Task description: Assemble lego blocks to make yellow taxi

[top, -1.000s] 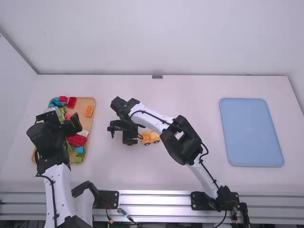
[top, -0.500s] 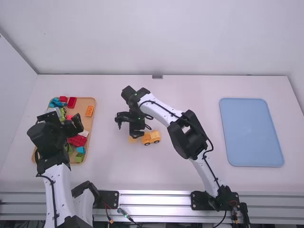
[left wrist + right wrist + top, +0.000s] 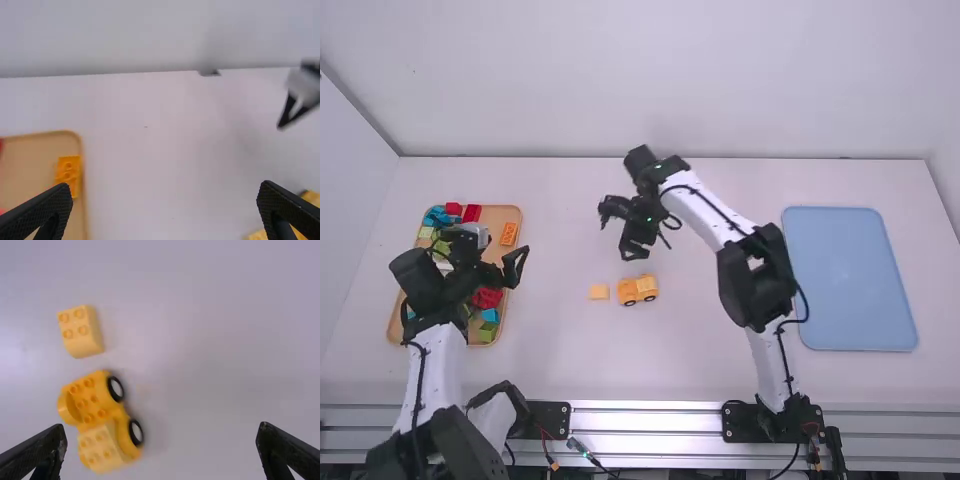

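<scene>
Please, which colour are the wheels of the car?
The wheels are black with white centres, best seen in the right wrist view.

"Your high view's bright, but there's glare on that long silvery metal rail (image 3: 650, 420)."
"Yep, your right wrist view's dimmer, soft shadow beside the yellow plastic toy car (image 3: 95, 400). Left one blurs your orange plastic brick (image 3: 68, 172)."

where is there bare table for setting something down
Bare table: between the tan tray and the yellow block, from the yellow car toward the metal rail, and behind the blue mat. Crowded: the tray, with blocks and the left gripper over it, and where block and car sit close, near the right gripper.
</scene>
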Robot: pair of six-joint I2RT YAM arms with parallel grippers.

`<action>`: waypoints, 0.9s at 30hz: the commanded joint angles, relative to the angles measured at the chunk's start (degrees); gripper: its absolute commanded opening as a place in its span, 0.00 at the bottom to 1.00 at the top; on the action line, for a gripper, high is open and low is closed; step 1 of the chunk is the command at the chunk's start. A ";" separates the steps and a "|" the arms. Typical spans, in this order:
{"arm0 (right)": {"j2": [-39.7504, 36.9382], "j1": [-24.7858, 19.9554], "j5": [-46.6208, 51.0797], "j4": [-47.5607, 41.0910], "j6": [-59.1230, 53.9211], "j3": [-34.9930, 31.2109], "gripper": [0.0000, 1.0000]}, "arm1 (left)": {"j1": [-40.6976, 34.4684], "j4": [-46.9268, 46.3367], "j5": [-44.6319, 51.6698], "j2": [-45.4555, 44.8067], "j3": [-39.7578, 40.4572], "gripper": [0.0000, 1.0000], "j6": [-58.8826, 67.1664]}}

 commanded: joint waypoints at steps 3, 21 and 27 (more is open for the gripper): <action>-11.65 -4.55 -7.80 6.93 -2.60 -13.16 0.99 | -3.89 1.79 10.60 5.90 0.04 0.99 10.54; -32.48 -17.44 -18.53 37.46 2.51 -48.87 0.99 | -32.28 -30.23 -23.45 11.04 14.82 0.99 30.40; -32.52 -19.58 -25.77 34.99 -3.58 -49.09 0.99 | -34.10 -36.96 -27.39 15.02 19.74 0.99 34.23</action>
